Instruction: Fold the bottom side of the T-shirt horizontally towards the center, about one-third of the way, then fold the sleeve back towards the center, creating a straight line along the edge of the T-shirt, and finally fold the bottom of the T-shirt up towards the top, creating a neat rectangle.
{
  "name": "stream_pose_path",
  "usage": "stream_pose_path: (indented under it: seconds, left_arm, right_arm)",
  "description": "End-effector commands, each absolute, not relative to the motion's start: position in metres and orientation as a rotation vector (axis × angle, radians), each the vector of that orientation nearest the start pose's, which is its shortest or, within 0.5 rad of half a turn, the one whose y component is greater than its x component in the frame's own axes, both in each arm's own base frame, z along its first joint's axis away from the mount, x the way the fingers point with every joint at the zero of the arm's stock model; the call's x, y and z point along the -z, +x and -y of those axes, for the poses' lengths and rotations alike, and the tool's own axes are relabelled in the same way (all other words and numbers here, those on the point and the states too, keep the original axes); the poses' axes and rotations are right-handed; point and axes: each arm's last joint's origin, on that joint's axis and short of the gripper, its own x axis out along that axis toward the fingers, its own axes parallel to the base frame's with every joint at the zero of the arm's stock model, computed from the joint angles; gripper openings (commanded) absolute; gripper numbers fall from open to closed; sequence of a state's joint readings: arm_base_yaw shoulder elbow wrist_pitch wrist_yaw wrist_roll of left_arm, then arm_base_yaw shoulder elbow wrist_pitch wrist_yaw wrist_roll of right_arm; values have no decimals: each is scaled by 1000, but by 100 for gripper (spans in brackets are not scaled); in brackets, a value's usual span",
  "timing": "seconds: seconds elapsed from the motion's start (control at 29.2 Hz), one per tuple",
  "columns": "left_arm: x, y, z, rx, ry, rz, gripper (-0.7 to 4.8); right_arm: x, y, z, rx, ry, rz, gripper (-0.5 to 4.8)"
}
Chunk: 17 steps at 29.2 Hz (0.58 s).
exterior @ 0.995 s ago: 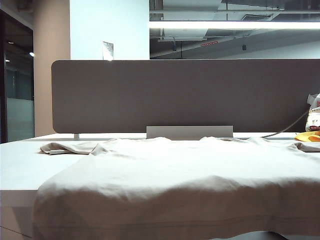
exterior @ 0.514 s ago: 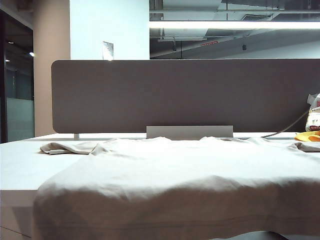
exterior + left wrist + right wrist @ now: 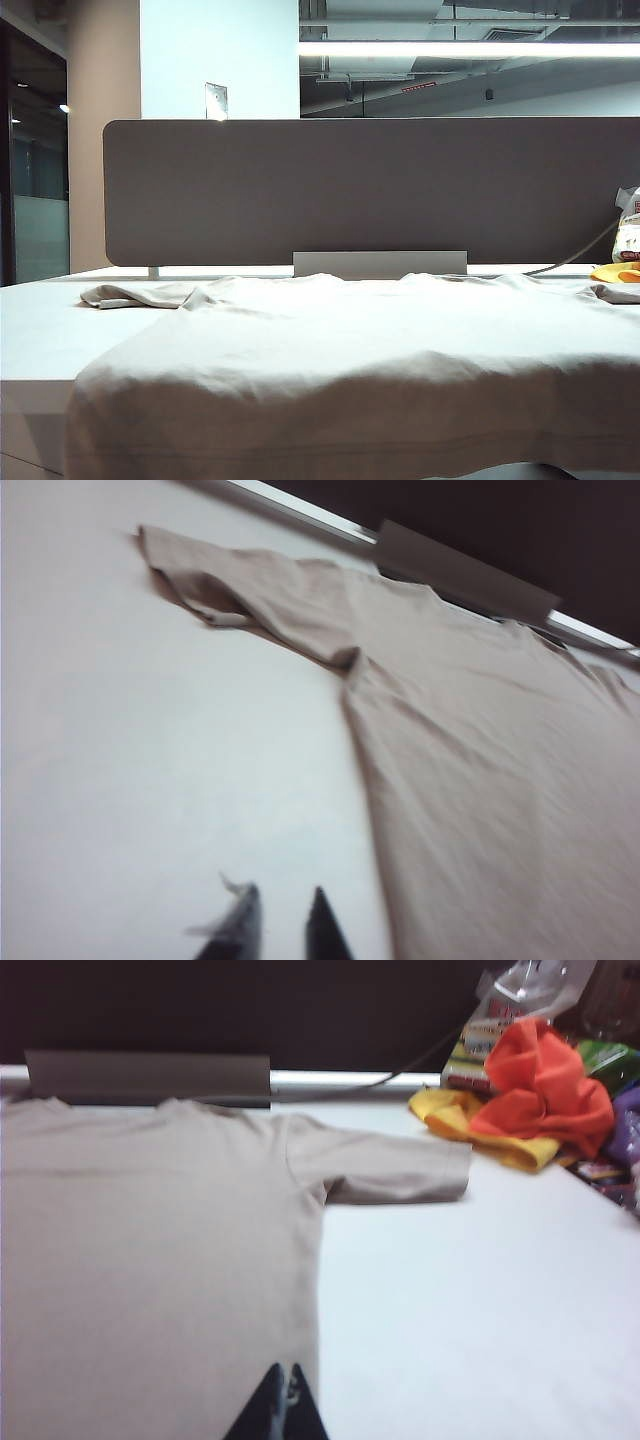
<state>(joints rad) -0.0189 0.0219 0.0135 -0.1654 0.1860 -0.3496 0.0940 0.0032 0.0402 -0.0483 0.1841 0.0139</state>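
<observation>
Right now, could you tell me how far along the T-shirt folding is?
No fold is done: the T-shirt lies flat, both sleeves out. The left gripper, slightly apart, and the shut right gripper hover near its sides, holding nothing. All three folds remain.

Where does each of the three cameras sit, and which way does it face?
Exterior view: low at the table's near edge, looking level across the T-shirt to the grey divider panel; no arm shows.
Left wrist view: on the left arm, looking down over the white table beside the shirt's left sleeve; the left hand shows, tips slightly apart.
Right wrist view: on the right arm, looking over the right sleeve towards the orange and yellow cloths; the right hand shows, shut.
All three share the T-shirt and the panel.
</observation>
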Motion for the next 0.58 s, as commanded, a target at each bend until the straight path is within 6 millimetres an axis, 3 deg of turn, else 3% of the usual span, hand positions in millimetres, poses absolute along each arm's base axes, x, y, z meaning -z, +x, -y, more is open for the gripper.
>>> stream_pose_path:
  seconds: [0.03, 0.31, 0.58]
  left_arm:
    - [-155, 95, 11, 219, -362, -214, -6]
    - [-166, 94, 14, 247, -363, -227, -6]
    - [-184, 104, 16, 265, -367, -335, -6]
  right_arm:
    - [-188, 93, -3, 114, 24, 34, -6]
    - [-212, 99, -3, 113, 18, 1, -6]
    - [-235, 120, -5, 112, 12, -159, -5]
